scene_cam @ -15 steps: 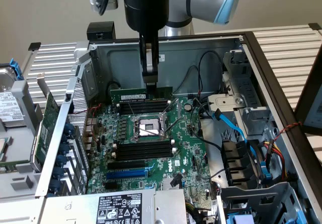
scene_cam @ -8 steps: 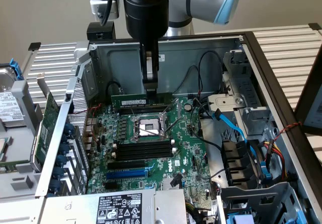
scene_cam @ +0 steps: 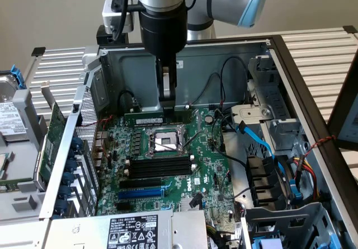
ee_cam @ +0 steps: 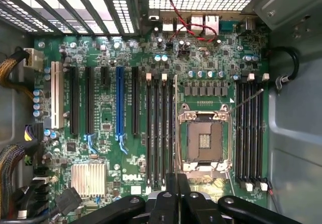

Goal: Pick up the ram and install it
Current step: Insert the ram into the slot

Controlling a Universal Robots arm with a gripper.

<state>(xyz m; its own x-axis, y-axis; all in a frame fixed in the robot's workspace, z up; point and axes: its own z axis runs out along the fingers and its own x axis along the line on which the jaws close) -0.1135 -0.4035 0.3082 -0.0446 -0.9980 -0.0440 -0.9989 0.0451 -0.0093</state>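
Observation:
The ram [scene_cam: 151,115] is a long thin green stick that hangs level inside the open computer case, above the far part of the motherboard [scene_cam: 207,165]. My gripper [scene_cam: 168,99] comes straight down from above and is shut on the stick's top edge near its middle. In the wrist view the ram [ee_cam: 175,128] shows edge-on as a thin line running out from my shut gripper [ee_cam: 176,183]. It lies between one bank of black memory slots [ee_cam: 160,133] and the CPU socket [ee_cam: 204,141]. A second bank of slots [ee_cam: 250,133] lies beyond the socket.
The nearer memory slots [scene_cam: 154,168] and the CPU socket [scene_cam: 166,142] sit mid-board. A green expansion card [scene_cam: 53,142] leans outside the case at the exterior view's left. Blue and black cables [scene_cam: 263,142] fill the exterior view's right. A power supply [scene_cam: 131,232] is at the front.

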